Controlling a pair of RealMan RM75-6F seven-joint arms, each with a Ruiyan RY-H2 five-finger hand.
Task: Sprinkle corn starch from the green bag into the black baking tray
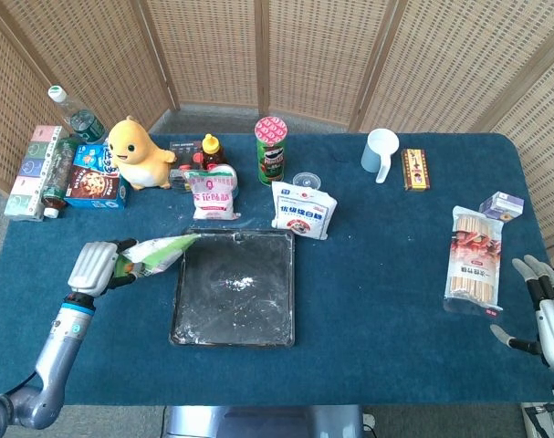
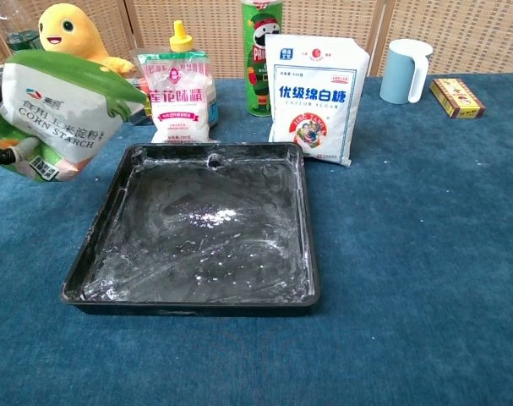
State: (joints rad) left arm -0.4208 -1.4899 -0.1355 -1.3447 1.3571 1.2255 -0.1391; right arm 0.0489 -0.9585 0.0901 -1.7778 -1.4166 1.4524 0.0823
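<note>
Head view: left hand (image 1: 94, 266) grips the corn starch bag (image 1: 155, 253) beside the black baking tray (image 1: 186, 330); right hand (image 1: 546, 306) empty, fingers spread.

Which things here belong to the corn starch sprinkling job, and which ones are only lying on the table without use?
Belong to the job:
green bag, held by the left hand
black baking tray, dusted with white powder

Only lying about:
sugar bag
chips can
yellow plush toy
blue cup
wooden stick pack
right hand, idle at the table edge
</note>
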